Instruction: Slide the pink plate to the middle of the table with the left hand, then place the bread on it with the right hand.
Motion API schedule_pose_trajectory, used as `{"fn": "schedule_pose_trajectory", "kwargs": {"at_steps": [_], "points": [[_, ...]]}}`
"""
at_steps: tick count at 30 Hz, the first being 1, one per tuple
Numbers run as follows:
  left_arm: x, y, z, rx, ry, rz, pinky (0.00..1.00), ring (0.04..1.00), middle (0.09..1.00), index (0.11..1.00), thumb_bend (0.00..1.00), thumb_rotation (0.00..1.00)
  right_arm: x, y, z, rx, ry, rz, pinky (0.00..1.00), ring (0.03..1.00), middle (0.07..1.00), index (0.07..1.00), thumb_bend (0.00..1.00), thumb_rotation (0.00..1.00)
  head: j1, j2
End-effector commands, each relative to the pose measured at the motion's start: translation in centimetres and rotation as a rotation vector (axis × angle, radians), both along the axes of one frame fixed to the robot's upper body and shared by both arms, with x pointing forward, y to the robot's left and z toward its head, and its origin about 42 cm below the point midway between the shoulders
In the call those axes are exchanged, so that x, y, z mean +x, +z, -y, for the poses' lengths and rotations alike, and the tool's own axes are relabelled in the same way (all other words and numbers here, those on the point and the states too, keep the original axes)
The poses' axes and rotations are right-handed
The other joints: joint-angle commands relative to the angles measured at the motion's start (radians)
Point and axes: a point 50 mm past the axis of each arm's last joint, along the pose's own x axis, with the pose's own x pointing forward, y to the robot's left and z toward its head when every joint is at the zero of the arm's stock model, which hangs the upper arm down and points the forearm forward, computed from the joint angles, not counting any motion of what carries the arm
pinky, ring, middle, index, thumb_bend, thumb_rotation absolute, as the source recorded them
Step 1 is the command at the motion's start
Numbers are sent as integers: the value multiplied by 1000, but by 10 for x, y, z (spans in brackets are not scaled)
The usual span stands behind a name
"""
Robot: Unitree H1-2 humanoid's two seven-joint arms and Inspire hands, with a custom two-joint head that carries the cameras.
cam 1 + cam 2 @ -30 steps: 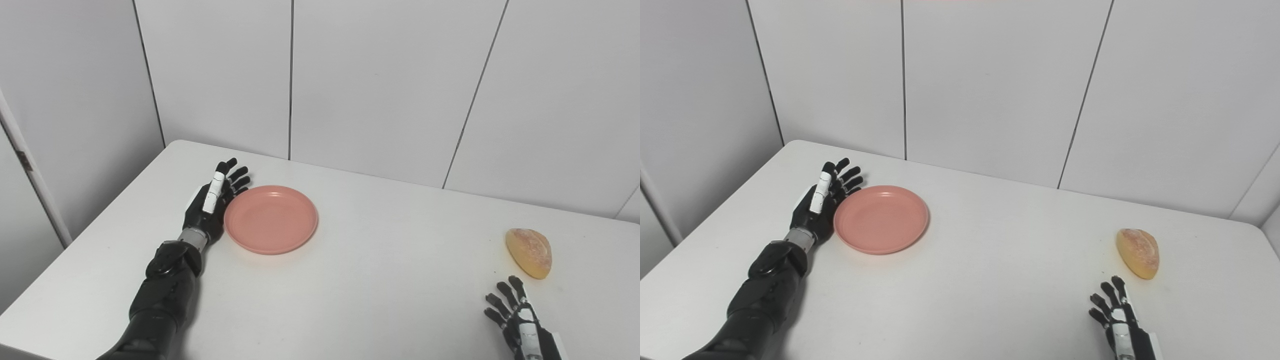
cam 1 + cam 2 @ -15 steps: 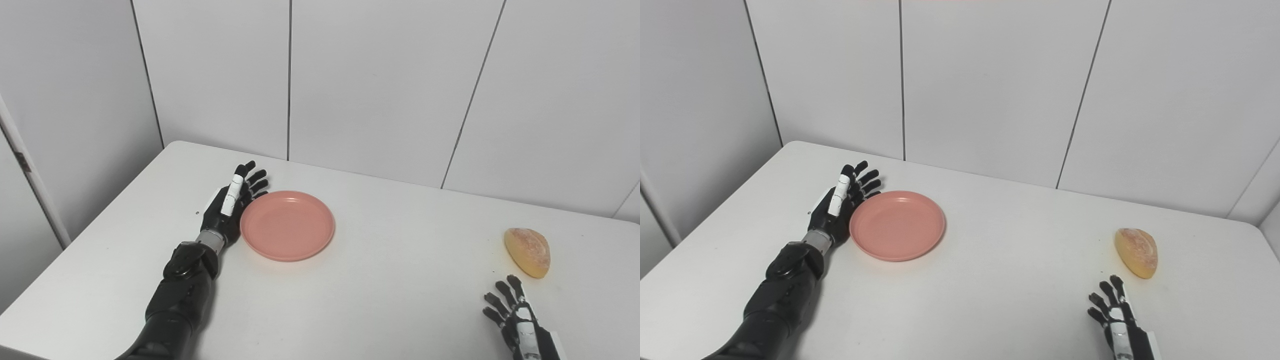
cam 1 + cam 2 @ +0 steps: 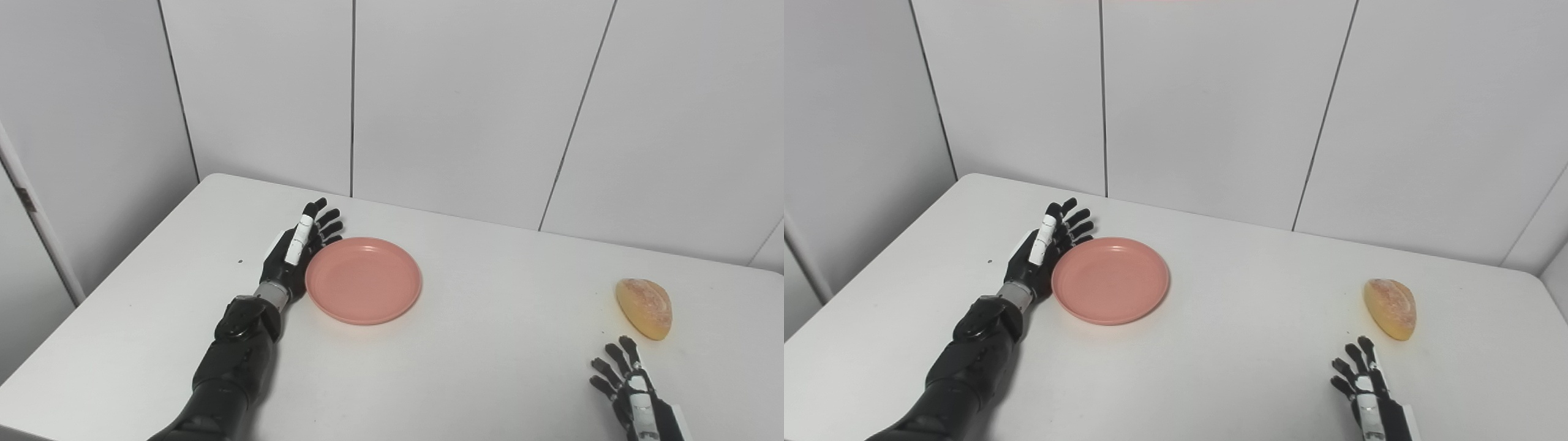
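A round, shallow pink plastic plate (image 3: 363,280) is being pressed along its nine-o'clock rim by the black robotic left hand (image 3: 297,256), which is being held on edge with its fingers straight and spread, gripping nothing. The flat-handed stance is judged to suit a sideways shove rather than a lift: the palm side is being offered to the rim so that the plate can be driven toward three o'clock across the smooth white table (image 3: 490,343). The plate is being kept flat on the tabletop, left of the table's middle, so the slide is judged unfinished.

A golden, half-round crusty bread roll (image 3: 644,308) is being left well apart at the plate's three o'clock, near the table's right edge. The black-and-white right hand (image 3: 631,392) is being held low at the roll's six o'clock, near it but not touching, fingers apart and empty; it is judged to be waiting its turn.

In the right eye view, more of the table's far right corner is being shown, along with a clearer strip of bare table between the bread roll (image 3: 1390,308) and the right hand (image 3: 1363,383). In the left eye view, a pale upright strip at the left wall (image 3: 37,214) is being shown more fully. Actual contact between palm and plate rim is not being settled by either view.
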Motion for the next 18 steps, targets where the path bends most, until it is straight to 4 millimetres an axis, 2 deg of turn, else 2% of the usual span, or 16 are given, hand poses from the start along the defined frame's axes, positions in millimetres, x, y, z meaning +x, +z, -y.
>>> {"fn": "schedule_pose_trajectory", "kwargs": {"at_steps": [1,10,18], "points": [[-6,-19,20,-28,-12,-43,889,909,917,952,946,828,-13,-18,-9,30,1,-85,856,888,951,984,846,1000,0,2],[-8,-27,38,-55,-42,-62,901,899,901,946,940,812,-13,-17,-11,42,1,-85,851,888,951,981,827,993,-11,7],[-13,-34,53,-78,-67,-71,892,900,905,954,946,811,-11,-16,-17,37,7,-81,842,879,947,981,839,982,-69,19]]}}
